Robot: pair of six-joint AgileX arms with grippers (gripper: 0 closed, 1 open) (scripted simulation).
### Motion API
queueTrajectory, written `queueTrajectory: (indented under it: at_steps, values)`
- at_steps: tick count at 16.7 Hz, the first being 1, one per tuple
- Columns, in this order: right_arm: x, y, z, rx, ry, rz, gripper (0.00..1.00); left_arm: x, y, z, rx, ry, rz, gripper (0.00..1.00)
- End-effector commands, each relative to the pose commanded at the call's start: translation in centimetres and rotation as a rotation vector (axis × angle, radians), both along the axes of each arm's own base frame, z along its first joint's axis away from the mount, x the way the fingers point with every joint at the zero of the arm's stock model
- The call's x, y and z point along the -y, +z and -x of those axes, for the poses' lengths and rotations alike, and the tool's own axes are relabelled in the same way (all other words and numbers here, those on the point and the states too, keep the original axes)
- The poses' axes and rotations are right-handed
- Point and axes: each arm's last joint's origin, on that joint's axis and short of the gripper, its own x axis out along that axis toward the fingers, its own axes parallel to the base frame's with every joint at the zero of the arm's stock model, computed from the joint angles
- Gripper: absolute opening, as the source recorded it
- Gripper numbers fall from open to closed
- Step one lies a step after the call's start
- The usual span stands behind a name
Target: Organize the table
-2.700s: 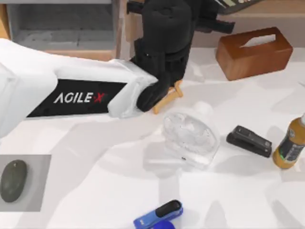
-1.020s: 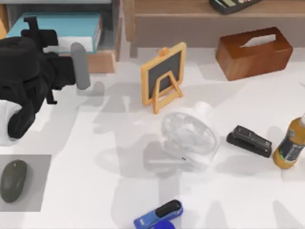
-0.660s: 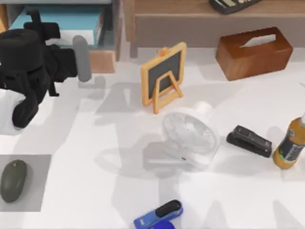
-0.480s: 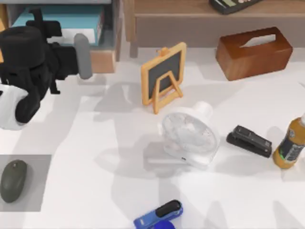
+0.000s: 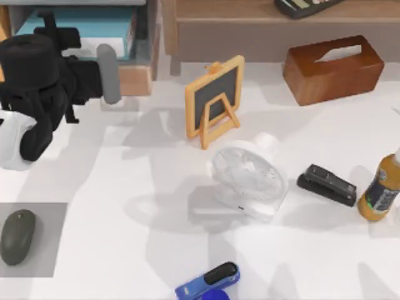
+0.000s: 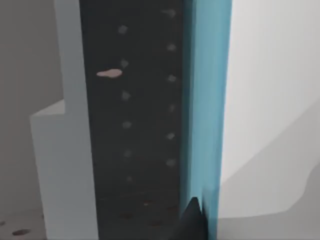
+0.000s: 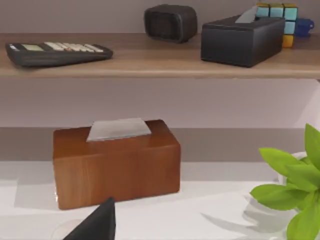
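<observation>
Two grippers to log. Left gripper (image 5: pixel 107 72) hangs at the table's far left, just in front of the brown shelf unit (image 5: pixel 262 28), beside the open compartment where a teal book (image 5: pixel 75 28) lies flat. Whether its jaws are spread or pressed together, cannot tell. Its wrist camera sits close against the book's teal cover, with a dark tip at the frame edge. Right gripper (image 7: pixel 97 225) appears as one dark tip in its own wrist view, low over the tabletop and facing the wooden tissue box (image 5: pixel 332 67); jaw state likewise cannot tell. That view also takes in a shelf board carrying a calculator (image 7: pixel 57 51), a small dark rounded device (image 7: pixel 170 21), a black tissue box (image 7: pixel 242 39) and a colour cube (image 7: pixel 281 17), with green plant leaves (image 7: pixel 295 187) to one side. The table (image 5: pixel 112 187), broad and white, spreads under everything. Near its middle a small chalkboard easel (image 5: pixel 214 100) stands upright, and a clear desk fan (image 5: pixel 249 178) lies just in front of it. Right of the fan is a black stapler (image 5: pixel 326 185), then an amber bottle (image 5: pixel 381 190) at the right edge. A blue stapler (image 5: pixel 208 281) is at the near edge. A dark mouse (image 5: pixel 17 236) rests on a grey mat (image 5: pixel 55 215) at near left.
</observation>
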Motion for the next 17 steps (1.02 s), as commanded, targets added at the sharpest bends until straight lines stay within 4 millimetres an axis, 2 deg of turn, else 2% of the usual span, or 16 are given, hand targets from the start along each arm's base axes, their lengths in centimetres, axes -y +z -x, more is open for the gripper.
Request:
queueTrajectory:
  at_steps: [8,17]
  values:
    - [0.00,0.00,0.00,0.000,0.000,0.000,1.00,0.00,0.00,0.00,0.000,0.000,0.000,0.98]
    - [0.00,0.00,0.00,0.000,0.000,0.000,1.00,0.06,-0.01,0.04,0.000,-0.002,0.000,1.00]
